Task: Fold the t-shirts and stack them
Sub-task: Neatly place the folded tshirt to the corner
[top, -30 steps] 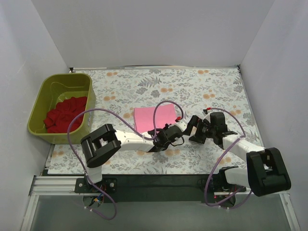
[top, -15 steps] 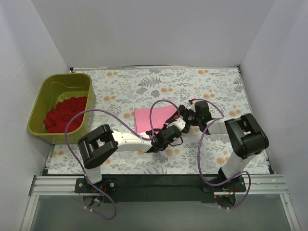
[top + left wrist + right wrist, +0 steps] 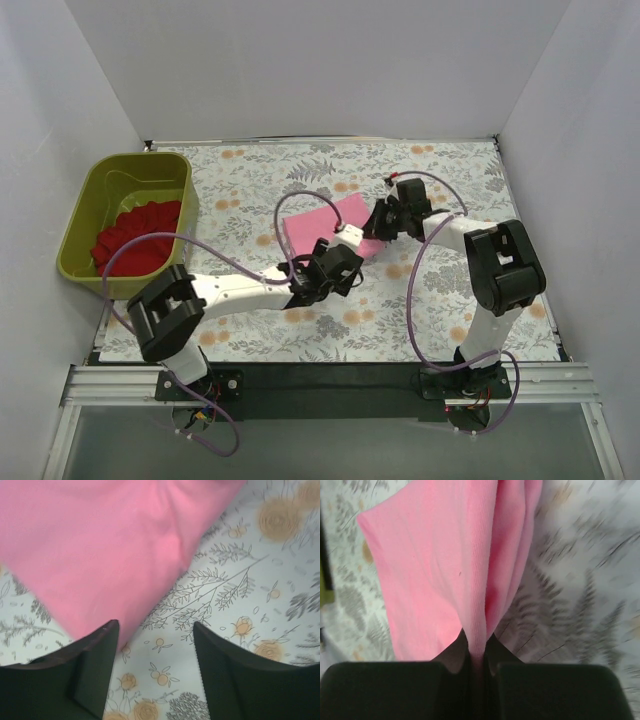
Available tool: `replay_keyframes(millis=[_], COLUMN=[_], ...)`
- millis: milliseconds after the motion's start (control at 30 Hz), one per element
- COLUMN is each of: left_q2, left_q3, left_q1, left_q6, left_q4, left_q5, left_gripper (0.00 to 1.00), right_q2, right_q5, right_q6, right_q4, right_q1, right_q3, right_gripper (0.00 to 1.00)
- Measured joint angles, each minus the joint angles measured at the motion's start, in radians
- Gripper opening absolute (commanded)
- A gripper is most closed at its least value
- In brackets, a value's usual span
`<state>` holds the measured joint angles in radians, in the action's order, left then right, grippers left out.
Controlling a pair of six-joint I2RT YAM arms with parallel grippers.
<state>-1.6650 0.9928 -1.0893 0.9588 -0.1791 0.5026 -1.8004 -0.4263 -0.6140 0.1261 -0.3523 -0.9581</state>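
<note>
One of two garments looks mostly folded: the bubblegum-pink cotton t-shirt (image 3: 320,222) lies as a rectangle at the centre of the floral-patterned table (image 3: 450,180). The right gripper (image 3: 476,652) is clamped on a bunched fold at its 3 o'clock edge. The left gripper (image 3: 155,630) is spread and empty at the shirt's 5 o'clock corner. The deep-red cotton t-shirt (image 3: 135,235) sits crumpled in the olive-green plastic tub (image 3: 75,235) at 9 o'clock, so by my judgement its folding and the stacking remain.

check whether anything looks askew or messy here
The pink t-shirt lies skewed, one edge bunched into ridges where the right gripper pinches it. The red t-shirt lies crumpled and unfolded in the olive tub. The left gripper is open at the pink shirt's near edge, holding nothing.
</note>
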Motion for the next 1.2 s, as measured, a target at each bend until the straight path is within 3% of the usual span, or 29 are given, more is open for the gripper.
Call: replay_keyframes(millis=[100,200,367,567,833,1067,1100,1200], left_q2=[0.123,0.280,0.524,0.645,0.734,0.708,0.703,0.702], left_q3=[-0.021,-0.068,-0.189,-0.281,-0.332,-0.332,-0.332,-0.332], left_q1=[0.054,0.149,0.300,0.313,0.314,0.317,0.317,0.318], left_q6=[0.061,0.114,0.162,0.194,0.212,0.212,0.212,0.212], left_q4=[-0.045,-0.077,-0.109,-0.150,-0.144,-0.126,-0.127,-0.126], left_q5=[-0.026,-0.065,-0.068,-0.054,0.008,0.026,0.026,0.027], left_gripper=[0.77,0.86,0.90,0.90,0.90,0.90,0.90,0.90], right_q2=[-0.027,-0.058,-0.130,-0.266,-0.386,-0.430,-0.433,-0.434], right_q5=[0.122,0.318,0.622,0.939,1.107,1.143,1.153,1.197], right_q6=[0.180,0.366,0.604,0.862,1.006,0.999,0.994,0.979], right_q4=[-0.145,-0.256,-0.359,-0.376,-0.335,-0.325,-0.325,-0.326], right_q1=[0.027,0.057,0.132,0.233,0.316,0.366,0.376,0.403], right_q3=[-0.149,-0.266,-0.393,-0.528,-0.657,-0.706,-0.711,-0.724], right_gripper=[0.01,0.01,0.01,0.01,0.01,0.36,0.48,0.68])
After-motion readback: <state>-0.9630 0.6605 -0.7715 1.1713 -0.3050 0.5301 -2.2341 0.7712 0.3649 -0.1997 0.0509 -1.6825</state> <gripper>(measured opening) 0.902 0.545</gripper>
